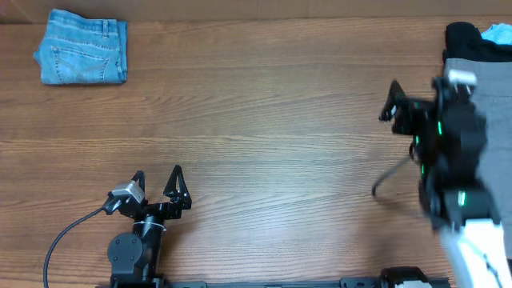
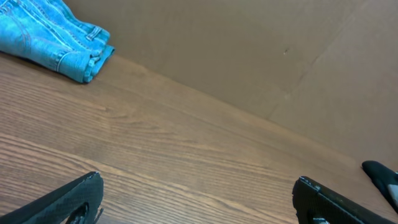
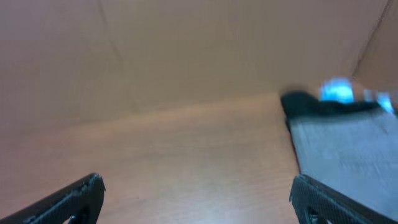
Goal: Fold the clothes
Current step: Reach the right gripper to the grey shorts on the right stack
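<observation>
Running front-to-back at the right edge — grey clothes (image 1: 492, 88) — left gripper (image 2: 197, 183), right gripper (image 3: 196, 186) spread wide

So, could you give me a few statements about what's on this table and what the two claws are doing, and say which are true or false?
1. The denim jeans lie folded near a far corner of the table. True.
2. The left gripper holds the denim jeans. False: it is open, empty and well apart from them.
3. The grey garment lies next to a black garment. True.
4. The right gripper is clamped on the grey garment. False: its jaws stand open and empty.
</observation>
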Controlling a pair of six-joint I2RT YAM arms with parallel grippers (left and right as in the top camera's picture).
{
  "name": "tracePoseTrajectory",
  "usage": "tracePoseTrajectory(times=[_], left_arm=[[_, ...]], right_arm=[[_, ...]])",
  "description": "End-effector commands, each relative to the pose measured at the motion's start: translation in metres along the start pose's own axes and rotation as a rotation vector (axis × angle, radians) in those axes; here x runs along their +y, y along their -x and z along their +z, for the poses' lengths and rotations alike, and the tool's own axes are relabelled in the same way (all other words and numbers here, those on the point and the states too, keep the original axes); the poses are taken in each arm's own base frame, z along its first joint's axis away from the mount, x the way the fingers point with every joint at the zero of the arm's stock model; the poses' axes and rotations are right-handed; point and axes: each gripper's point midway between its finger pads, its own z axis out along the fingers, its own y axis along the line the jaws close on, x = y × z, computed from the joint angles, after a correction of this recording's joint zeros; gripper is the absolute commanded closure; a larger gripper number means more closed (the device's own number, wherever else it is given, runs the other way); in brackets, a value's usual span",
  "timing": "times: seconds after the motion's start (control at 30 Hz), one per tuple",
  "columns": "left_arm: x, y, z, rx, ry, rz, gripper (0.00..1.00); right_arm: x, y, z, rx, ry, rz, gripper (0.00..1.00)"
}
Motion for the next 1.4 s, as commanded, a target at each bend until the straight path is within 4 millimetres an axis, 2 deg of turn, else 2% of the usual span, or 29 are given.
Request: tracePoseTrajectory(times=[0.0, 0.13, 0.23, 0.33, 0.5, 0.57, 0.7, 0.87, 1.1, 1.37], left_arm=[[-0.003, -0.001, 0.000, 0.003, -0.015, -0.008, 0.00], [-0.003, -0.001, 0.000, 0.003, -0.015, -0.008, 0.00], [-0.003, -0.001, 0.000, 0.003, -0.015, -0.008, 0.00], [-0.003, -0.001, 0.000, 0.003, -0.015, -0.008, 0.00], [-0.003, -0.001, 0.000, 0.003, -0.015, -0.008, 0.00], [-0.003, -0.001, 0.000, 0.003, -0.015, -0.008, 0.00], [-0.003, -0.001, 0.000, 0.003, -0.015, -0.008, 0.00], [-0.003, -0.001, 0.000, 0.003, -0.015, -0.008, 0.00], [-0.003, -0.001, 0.000, 0.003, -0.015, -0.008, 0.00], [-0.003, -0.001, 0.000, 0.003, -0.015, -0.008, 0.00]], right_arm=[[-0.021, 0.035, 0.025, 0.062, -0.106, -0.007, 0.00], [-0.057, 0.039, 0.062, 0.236, -0.210, 0.013, 0.00], [-0.072, 0.024, 0.079, 0.342, -0.251, 0.015, 0.00], [-0.082, 0.016, 0.093, 0.360, -0.267, 0.012, 0.00], [-0.111, 0.011, 0.134, 0.331, -0.304, -0.009, 0.00], [-0.121, -0.002, 0.153, 0.352, -0.315, -0.022, 0.00], [-0.139, -0.044, 0.187, 0.435, -0.338, -0.016, 0.00], [-0.149, -0.078, 0.222, 0.466, -0.350, -0.044, 0.01], [-0.174, -0.122, 0.248, 0.519, -0.469, -0.088, 0.01], [-0.199, -0.150, 0.264, 0.536, -0.543, -0.137, 0.01]])
